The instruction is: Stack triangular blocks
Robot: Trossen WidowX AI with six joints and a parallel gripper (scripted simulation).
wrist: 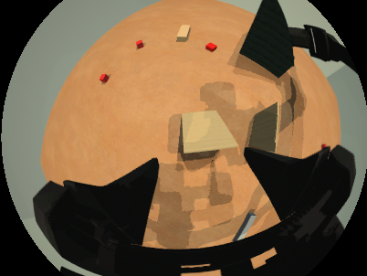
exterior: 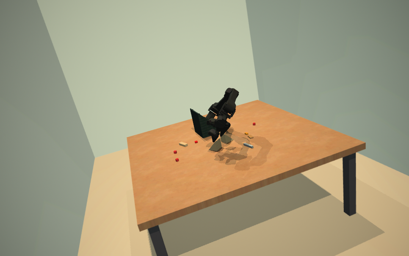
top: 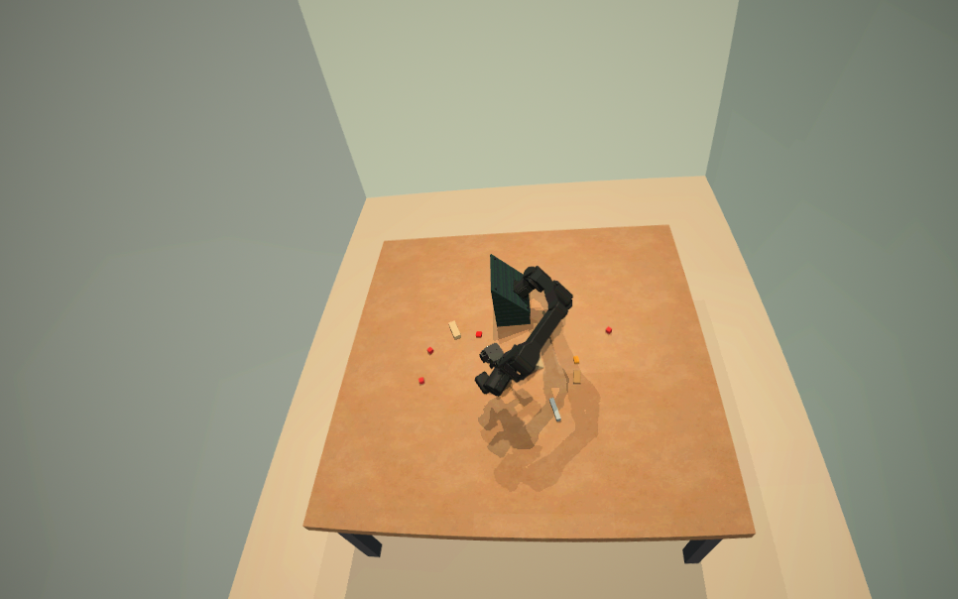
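One beige triangular block point(exterior: 216, 146) point(wrist: 205, 132) lies on the table, its broad light face toward the wrist camera. The other triangular block point(exterior: 226, 138) point(wrist: 265, 128) stands close beside it, right of it in the wrist view, with a shaded face showing. They are apart. In the top view the arm hides nearly all of both. My gripper point(exterior: 218, 137) point(wrist: 203, 157) is wide open and empty, pointing down above the blocks. In the wrist view the right fingertip overlaps the second block's lower edge; the exact clearance cannot be told.
A dark ribbed wedge point(top: 510, 306) point(wrist: 269, 46) stands at the arm's base. A beige bar point(top: 454, 329) and red cubes point(top: 479, 333) point(top: 429, 350) point(top: 421, 380) lie left; another red cube point(top: 608, 329) lies right. An orange cube point(top: 576, 359), tan piece point(top: 576, 377) and grey bar point(top: 554, 410) lie right of the gripper.
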